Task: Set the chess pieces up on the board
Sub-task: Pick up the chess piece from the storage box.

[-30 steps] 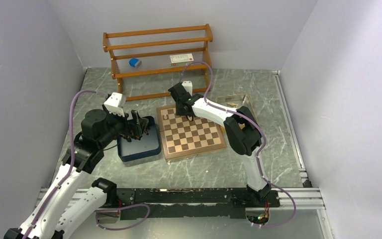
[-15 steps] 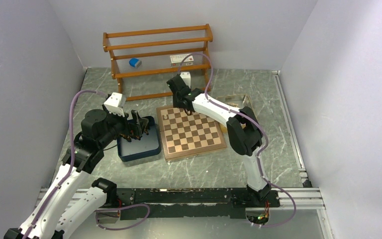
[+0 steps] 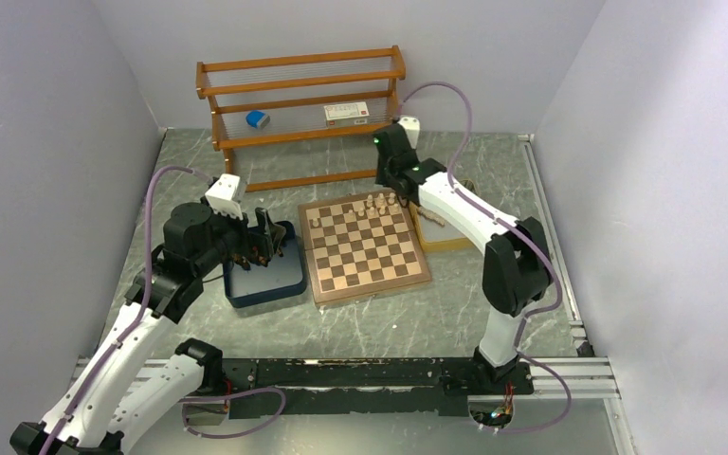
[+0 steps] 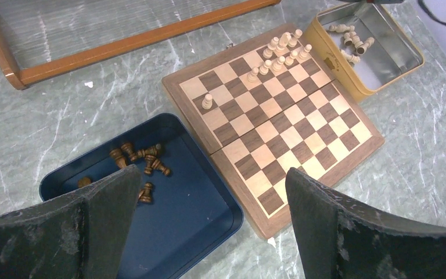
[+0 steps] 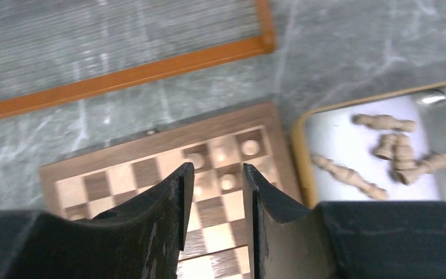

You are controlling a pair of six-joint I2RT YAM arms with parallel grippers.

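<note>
- Jaws narrowly apart and empty, the right gripper (image 5: 213, 171) hangs over a far corner of the board (image 5: 145, 171), beside the yellow tray (image 5: 299, 151).
- The left gripper (image 4: 212, 173) gapes wide above the navy tray (image 4: 191, 232).
- Cream chess pieces (image 5: 348, 174) lie in the yellow tray, dark pieces (image 4: 142, 160) in the navy one. They look light, smooth and tippy, so pinch at the waist.

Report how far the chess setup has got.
Done: cluster of cream pieces plus a lone cream piece stand on the far rows of the board. In hand: nothing; right gripper and left gripper are empty. To do: loose cream pieces in the yellow tray, dark pieces in the navy tray.
</note>
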